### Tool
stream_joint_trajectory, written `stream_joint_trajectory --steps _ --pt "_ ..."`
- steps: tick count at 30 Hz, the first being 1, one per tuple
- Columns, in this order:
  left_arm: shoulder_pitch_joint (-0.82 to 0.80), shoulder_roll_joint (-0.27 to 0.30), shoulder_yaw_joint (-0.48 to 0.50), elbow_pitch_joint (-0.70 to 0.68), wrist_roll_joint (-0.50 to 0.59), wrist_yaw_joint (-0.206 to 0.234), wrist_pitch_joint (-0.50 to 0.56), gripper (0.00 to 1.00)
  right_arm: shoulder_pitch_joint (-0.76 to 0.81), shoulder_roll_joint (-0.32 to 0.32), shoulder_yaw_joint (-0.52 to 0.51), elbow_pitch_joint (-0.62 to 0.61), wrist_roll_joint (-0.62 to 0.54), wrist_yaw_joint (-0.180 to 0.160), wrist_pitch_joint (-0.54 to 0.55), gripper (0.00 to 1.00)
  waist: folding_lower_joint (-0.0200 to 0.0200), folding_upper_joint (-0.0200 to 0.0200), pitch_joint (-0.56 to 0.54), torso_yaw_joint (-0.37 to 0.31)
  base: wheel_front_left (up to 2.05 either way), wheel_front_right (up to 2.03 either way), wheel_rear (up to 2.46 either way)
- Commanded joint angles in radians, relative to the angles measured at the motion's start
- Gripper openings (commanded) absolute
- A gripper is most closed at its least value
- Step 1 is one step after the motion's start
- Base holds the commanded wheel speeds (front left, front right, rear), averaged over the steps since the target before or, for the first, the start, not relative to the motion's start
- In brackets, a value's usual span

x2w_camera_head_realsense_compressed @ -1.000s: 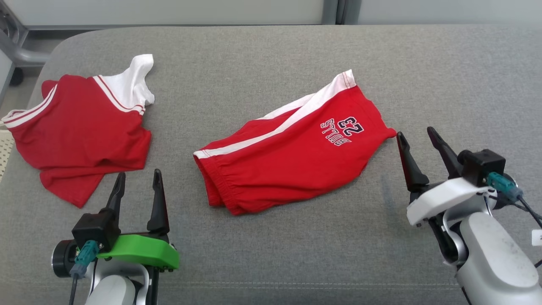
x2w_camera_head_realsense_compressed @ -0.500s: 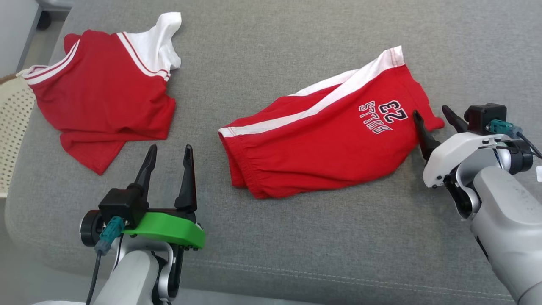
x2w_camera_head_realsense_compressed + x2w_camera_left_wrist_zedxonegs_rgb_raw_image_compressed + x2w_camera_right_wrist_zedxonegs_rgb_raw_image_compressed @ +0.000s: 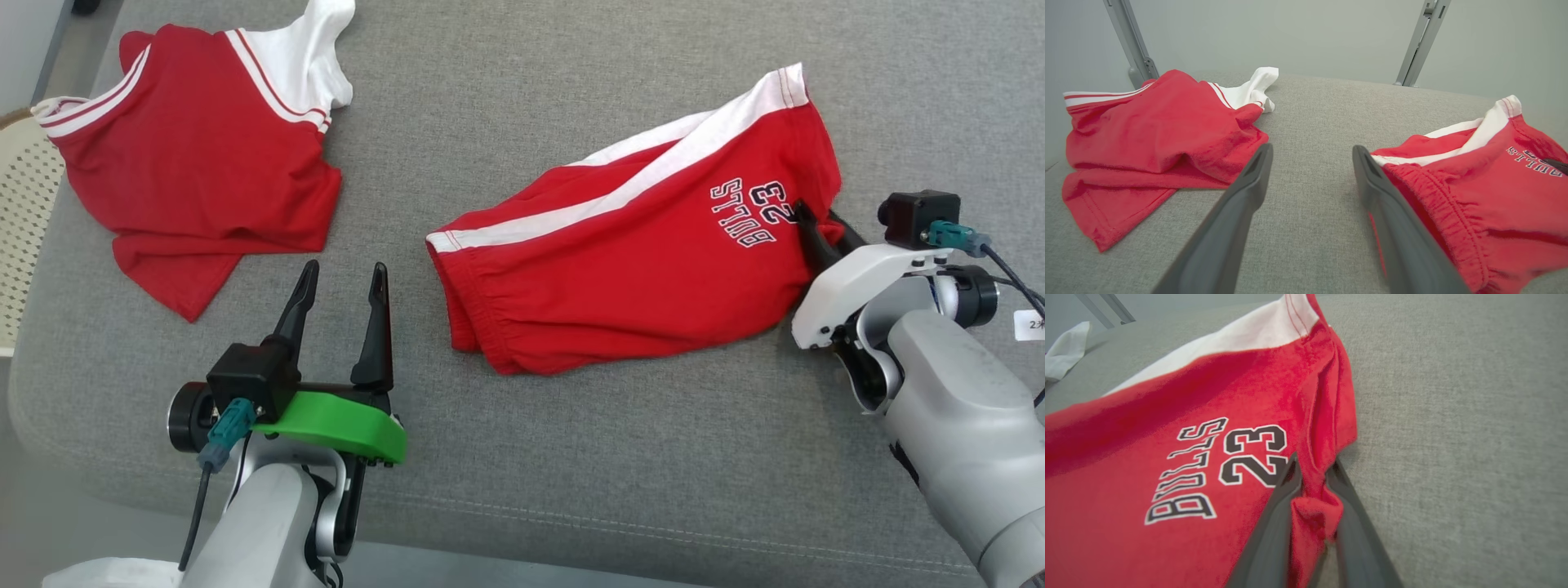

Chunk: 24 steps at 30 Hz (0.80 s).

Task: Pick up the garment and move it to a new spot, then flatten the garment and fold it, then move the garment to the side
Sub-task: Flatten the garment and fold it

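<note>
There are two pieces of clothing on the grey cushion [image 3: 571,490]: one pair of red shorts [image 3: 620,278] and one red shirt [image 3: 204,163]. There are two end effectors, one on each arm. The red shorts lie in the middle and to the right. They have a white stripe along the far side and BULLS 23 in dark letters near the right end. The right end effector [image 3: 819,222] sits at the right edge of the red shorts. Its two dark fingers are pinched together on a fold of the red cloth, just beside the number. The left end effector [image 3: 344,265] is on the near left, over the grey cushion, with its fingers wide apart. The waistband end of the red shorts is near it on the right, and the red shirt lies far and to the left. One pale basket [image 3: 24,245] with small holes peeks in at the left edge; what is in it cannot be seen.
</note>
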Motion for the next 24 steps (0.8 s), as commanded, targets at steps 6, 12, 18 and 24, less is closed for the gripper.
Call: stream_joint_trajectory --steps 6,12,18,24 --pt "0.012 -0.006 0.005 0.008 0.017 -0.009 -0.002 1.0 0.096 0.001 -0.029 -0.045 0.103 -0.001 -0.035 0.0 0.0 0.0 -0.03 -0.038 0.0 0.0 0.0" --pt "0.04 -0.001 0.015 0.004 0.021 -0.006 -0.002 1.0 0.269 -0.02 -0.189 -0.218 0.118 -0.001 -0.041 0.0 0.0 0.0 -0.061 -0.078 0.0 0.0 0.0" --pt "0.055 0.018 0.019 -0.006 0.025 -0.003 -0.002 1.0 0.437 0.005 -0.332 -0.355 0.064 -0.001 -0.041 0.0 0.0 0.0 -0.077 -0.122 0.0 0.0 0.0" --pt "0.061 0.03 0.022 -0.018 0.021 0.008 0.008 1.0 0.485 0.039 -0.388 -0.399 0.009 0.0 -0.042 0.0 0.0 0.0 -0.088 -0.162 0.0 0.0 0.0"
